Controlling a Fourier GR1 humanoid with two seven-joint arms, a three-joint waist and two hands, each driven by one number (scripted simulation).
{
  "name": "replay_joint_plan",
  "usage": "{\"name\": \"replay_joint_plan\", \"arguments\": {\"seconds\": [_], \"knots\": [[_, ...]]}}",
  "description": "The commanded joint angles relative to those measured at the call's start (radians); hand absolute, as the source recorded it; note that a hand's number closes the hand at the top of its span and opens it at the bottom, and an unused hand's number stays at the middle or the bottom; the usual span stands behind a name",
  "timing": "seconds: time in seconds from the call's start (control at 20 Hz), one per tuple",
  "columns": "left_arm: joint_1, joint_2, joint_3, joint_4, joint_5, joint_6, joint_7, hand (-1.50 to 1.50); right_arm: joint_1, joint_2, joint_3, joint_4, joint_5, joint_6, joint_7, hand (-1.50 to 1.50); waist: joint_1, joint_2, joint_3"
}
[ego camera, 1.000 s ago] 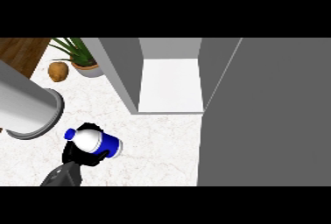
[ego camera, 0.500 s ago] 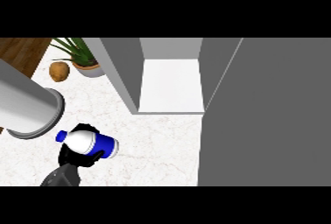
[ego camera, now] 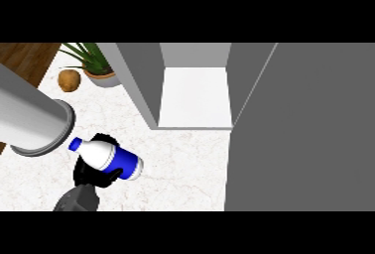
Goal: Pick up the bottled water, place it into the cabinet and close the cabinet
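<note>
The bottled water [ego camera: 110, 158], white with a blue label and blue cap, lies tilted with its cap pointing up-left. My left hand [ego camera: 93, 174] is curled round it from below at the lower left, just above the white marble counter [ego camera: 183, 163]. The fingers are partly hidden by the bottle. The cabinet [ego camera: 194, 96] stands open up and to the right of the bottle, showing a bare white shelf between grey walls. Its grey door [ego camera: 300, 129] is swung out and fills the right side. My right hand is out of view; a large grey cylinder stands at the left edge.
A potted green plant [ego camera: 92, 64] and a brown rounded object [ego camera: 69, 80] sit at the counter's back left, by the cabinet's left wall [ego camera: 139, 79]. Beyond the counter's left edge there is wooden floor [ego camera: 22, 54].
The bottle in my left hand has turned, its cap swinging up, and has risen slightly. The cabinet and its door have not moved.
</note>
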Motion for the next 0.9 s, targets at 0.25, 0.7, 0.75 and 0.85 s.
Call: {"name": "replay_joint_plan", "arguments": {"seconds": [0.25,0.7,0.75,0.85], "knots": [[0.076,-0.059,-0.173,-0.448,0.080,0.209,0.232,1.50,0.061,0.023,0.091,-0.012,0.060,-0.022,-0.037,-1.50,-0.004,-0.002,0.000],[-0.008,-0.060,-0.358,-0.584,0.066,0.493,0.278,1.50,-0.036,0.017,0.040,0.038,0.014,-0.035,-0.020,-1.50,-0.009,0.002,-0.001],[-0.019,-0.060,-0.430,-0.599,0.072,0.565,0.290,1.50,0.025,0.016,0.091,-0.040,0.013,-0.052,0.037,-1.50,-0.012,0.002,-0.001],[-0.122,-0.060,-0.462,-0.525,0.078,0.640,0.255,1.50,0.021,0.022,0.100,0.040,0.049,-0.027,-0.053,-1.50,-0.018,0.003,-0.001]]}}
